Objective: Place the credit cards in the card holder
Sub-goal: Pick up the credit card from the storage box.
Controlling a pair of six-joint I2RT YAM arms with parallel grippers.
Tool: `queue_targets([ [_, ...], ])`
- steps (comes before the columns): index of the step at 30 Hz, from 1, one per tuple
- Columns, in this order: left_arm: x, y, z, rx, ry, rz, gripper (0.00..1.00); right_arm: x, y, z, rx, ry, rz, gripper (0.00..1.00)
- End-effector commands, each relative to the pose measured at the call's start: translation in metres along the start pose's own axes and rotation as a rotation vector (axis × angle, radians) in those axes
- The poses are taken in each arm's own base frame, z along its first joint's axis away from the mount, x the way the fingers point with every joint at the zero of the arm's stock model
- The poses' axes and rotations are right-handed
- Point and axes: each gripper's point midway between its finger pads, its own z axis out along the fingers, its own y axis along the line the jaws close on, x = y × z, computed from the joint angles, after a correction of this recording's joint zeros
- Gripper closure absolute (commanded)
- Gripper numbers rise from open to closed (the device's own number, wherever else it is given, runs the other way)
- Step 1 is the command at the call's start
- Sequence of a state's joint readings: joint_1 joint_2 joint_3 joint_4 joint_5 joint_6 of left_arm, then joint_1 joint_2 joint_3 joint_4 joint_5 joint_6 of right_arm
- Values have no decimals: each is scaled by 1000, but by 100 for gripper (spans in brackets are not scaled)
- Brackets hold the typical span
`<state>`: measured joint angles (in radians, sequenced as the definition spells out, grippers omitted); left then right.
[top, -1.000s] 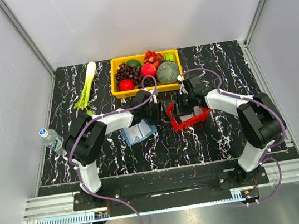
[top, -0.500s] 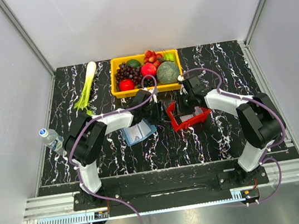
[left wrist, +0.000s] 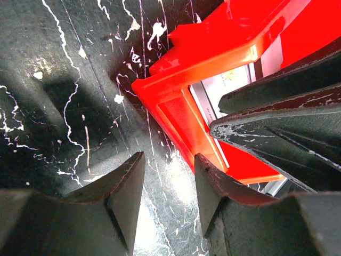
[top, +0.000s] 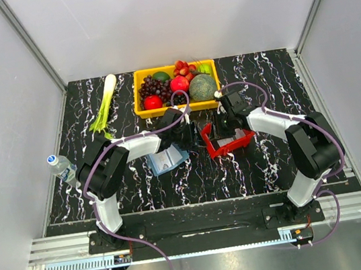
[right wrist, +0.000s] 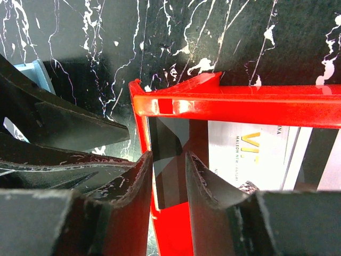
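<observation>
**At the red tray's corner, two end effectors crowd one dark card**

Between the fingers of the right end effector [right wrist: 168,157] stands a dark card [right wrist: 169,138], hard against the inner wall of the red tray [right wrist: 234,101]. The fingers sit close on either side of it, but I cannot tell whether they are clenched on it or only flank it. A white card [right wrist: 250,154] with gold lettering lies flat in the tray, just to that end effector's right.

The left end effector [left wrist: 169,160] is released. Its fingers are apart over the bare surface [left wrist: 53,106], with nothing between them, just outside the same tray corner.

Several things could go wrong from here:
- The card is thin and pressed to the wall, so a finger may catch the tray's rim instead. That would drag or tip the tray and scatter the credit cards.
- A weak edge pinch could let the card slide out on the lift.
- The two end effectors are almost touching, so any sideways correction risks a knock.

The card holder [top: 168,158] lies on the surface behind the left end effector, toward the arm bases and under that arm. It is near the tray but apart from it, and no card is at it yet.
</observation>
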<state>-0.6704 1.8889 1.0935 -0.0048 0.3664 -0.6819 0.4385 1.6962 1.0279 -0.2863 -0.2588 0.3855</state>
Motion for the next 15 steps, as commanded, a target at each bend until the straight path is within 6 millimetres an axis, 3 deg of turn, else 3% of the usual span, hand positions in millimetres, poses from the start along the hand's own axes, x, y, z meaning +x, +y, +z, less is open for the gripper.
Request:
queue_targets([
  [1,-13,-16,-1,50,-39,26,54,-16,1,-9,29,-51,-37,64],
  [15,-12,-15,1,47,-31,25,54,-19,-1,-16,29,-65,-34,64],
])
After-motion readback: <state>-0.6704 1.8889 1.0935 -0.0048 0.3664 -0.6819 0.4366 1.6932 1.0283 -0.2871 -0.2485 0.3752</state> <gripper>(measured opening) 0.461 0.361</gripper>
